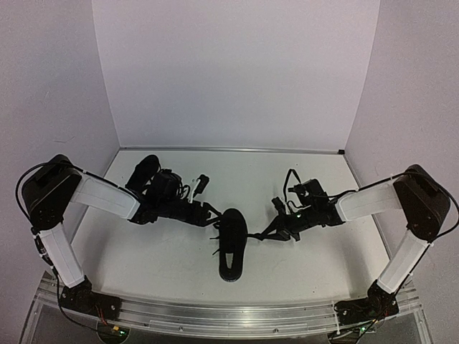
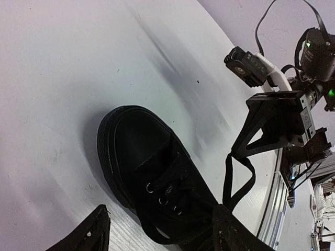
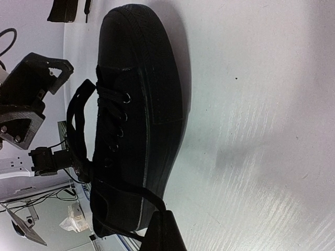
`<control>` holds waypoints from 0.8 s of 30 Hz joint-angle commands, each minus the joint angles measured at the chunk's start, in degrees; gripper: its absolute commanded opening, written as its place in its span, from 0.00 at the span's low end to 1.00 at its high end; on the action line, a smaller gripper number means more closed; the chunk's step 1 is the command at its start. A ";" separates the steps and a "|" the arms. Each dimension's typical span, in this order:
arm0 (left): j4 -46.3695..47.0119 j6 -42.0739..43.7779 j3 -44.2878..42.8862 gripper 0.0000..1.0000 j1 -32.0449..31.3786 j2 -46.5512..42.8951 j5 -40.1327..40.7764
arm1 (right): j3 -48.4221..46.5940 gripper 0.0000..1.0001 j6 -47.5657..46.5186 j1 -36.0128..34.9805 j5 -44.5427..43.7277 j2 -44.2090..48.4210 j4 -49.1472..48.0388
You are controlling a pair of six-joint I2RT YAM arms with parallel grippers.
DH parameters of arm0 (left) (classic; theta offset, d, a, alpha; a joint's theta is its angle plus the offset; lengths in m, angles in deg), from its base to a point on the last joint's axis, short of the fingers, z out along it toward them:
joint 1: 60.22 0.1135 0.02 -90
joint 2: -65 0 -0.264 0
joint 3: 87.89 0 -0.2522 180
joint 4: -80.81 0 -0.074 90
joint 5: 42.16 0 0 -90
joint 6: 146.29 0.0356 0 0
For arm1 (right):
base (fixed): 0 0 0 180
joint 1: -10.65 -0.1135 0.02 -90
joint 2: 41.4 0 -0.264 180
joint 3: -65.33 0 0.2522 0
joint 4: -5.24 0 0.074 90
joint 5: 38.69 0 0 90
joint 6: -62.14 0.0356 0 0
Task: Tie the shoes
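**A:** Take the left gripper [image 2: 161, 219] first. Its fingers are spread wide with nothing between them, low over the laced part of the shoe [image 1: 231, 244].

**B:** And the right gripper [image 2: 236, 150]?

**A:** Pressed together on a loop of lace [image 2: 227, 180], which it draws out from the shoe toward the right. A free loop [image 3: 78, 117] stands on the left of the shoe, just beside the left fingers, and nothing holds it.

**B:** That one worries me. With no tension on it, I think it could sag or slide back through, and whatever knot is forming would loosen.

**A:** Agreed. A hard pull from the right could also drag the shoe sideways, since it looks light and nothing pins it down.

**B:** Where does it sit?

**A:** Mid-table [image 1: 308, 186], toward the near edge, between the two grippers. What looks like the second shoe [image 1: 143, 170] lies far left, well apart.

**B:** One more risk is those open left fingers. Lifting away, they might snag a lace or nudge the shoe. The grippers are also near each other, so a careless reach could knock them together.
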 commanded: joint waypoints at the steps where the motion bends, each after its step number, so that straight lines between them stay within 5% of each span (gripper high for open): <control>1: 3.93 -0.73 2.15 0.67 0.59 -1.89 -1.34 | -0.03 0.00 -0.99 0.22 -2.01 1.01 1.04; 7: 4.08 -0.60 6.69 0.75 0.67 -5.96 1.74 | -2.41 0.06 -2.07 0.56 -0.99 -0.14 2.31; 11: 1.84 -1.01 7.77 0.98 1.66 -9.65 4.07 | -3.69 0.36 -3.87 0.71 -0.95 1.66 4.17; 14: -3.24 -2.27 5.57 1.00 5.09 -12.01 2.67 | -5.52 0.65 -6.32 1.64 -2.67 4.79 7.85; 24: -36.09 2.30 -11.27 1.00 11.84 -18.62 12.98 | -10.27 0.92 -12.81 3.24 -9.24 17.09 14.00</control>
